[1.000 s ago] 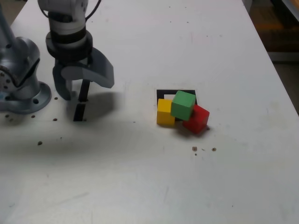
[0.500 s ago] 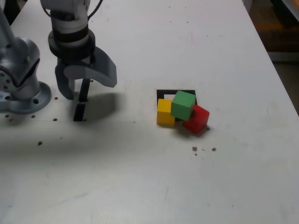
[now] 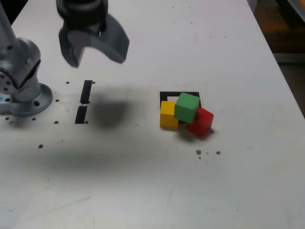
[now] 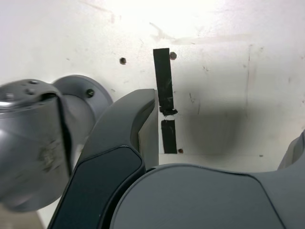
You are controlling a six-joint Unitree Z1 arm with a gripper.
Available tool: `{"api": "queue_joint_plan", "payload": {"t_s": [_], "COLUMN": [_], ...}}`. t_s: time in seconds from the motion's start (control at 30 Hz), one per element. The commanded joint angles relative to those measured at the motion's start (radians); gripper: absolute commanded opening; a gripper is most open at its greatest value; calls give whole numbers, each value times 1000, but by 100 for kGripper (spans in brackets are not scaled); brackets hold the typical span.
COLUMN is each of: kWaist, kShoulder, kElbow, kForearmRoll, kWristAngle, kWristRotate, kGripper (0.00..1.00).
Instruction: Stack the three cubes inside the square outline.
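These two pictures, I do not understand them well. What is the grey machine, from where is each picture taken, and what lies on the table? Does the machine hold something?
The grey machine is a robot arm, bolted to the white table by its round base. At its end is a gripper, a claw with two jaws. The jaws are open and hold nothing; the gripper hangs in the air above the table.

One picture comes from a camera off the arm. The other comes from a camera on the wrist, looking down past the claw.

On the table lie three cubes: a yellow cube, a red cube, and a green cube resting tilted on both. They partly cover a black tape square. Two short black tape strips lie near the base.
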Motion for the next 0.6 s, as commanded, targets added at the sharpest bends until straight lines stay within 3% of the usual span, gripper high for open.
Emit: {"api": "queue_joint_plan", "payload": {"t_s": [0.0,0.23,0.57], "kWaist": [1,-4,-9], "kShoulder": [19,78,149], "kElbow": [-149,-278,-390], "kForearmRoll": [21,31,36], "kWristAngle": [-2,-44,-62], "kWristRotate": [26,71,115], "kGripper": [100,99,99]}}
